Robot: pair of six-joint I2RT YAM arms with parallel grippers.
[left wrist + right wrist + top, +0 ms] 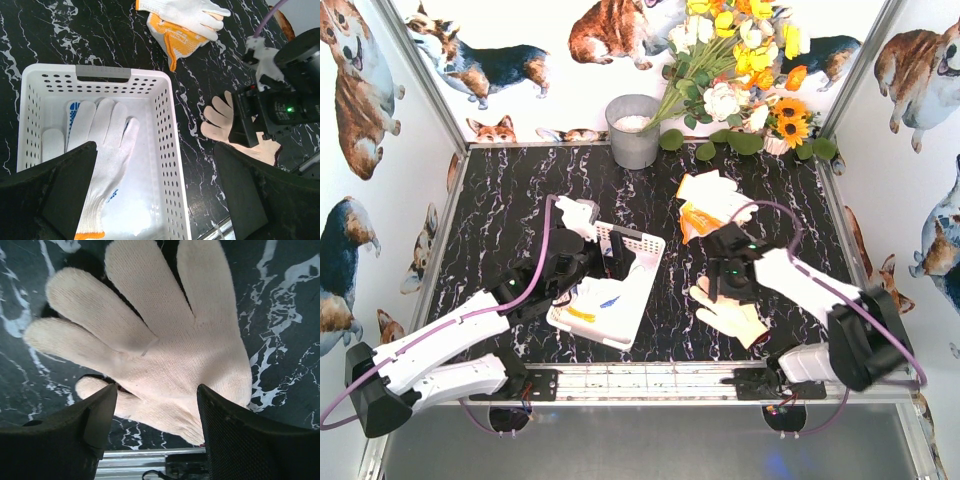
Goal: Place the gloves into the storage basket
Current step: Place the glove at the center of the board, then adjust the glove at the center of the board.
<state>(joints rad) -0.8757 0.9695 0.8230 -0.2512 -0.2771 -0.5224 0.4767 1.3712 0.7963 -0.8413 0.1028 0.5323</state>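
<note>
The white storage basket stands left of centre, its lattice wall seen between my left fingers. Inside lie white gloves, one with blue dots and one with an orange cuff. My left gripper hangs open above the back part of the basket, holding nothing. A cream glove lies flat on the black marble table, fingers spread. My right gripper stands open just over its palm and cuff end, one finger on each side. More gloves with orange trim are piled at the back right.
A grey metal bucket and a bunch of flowers stand at the back edge. A metal rail runs along the near edge by the arm bases. Printed walls close in the sides.
</note>
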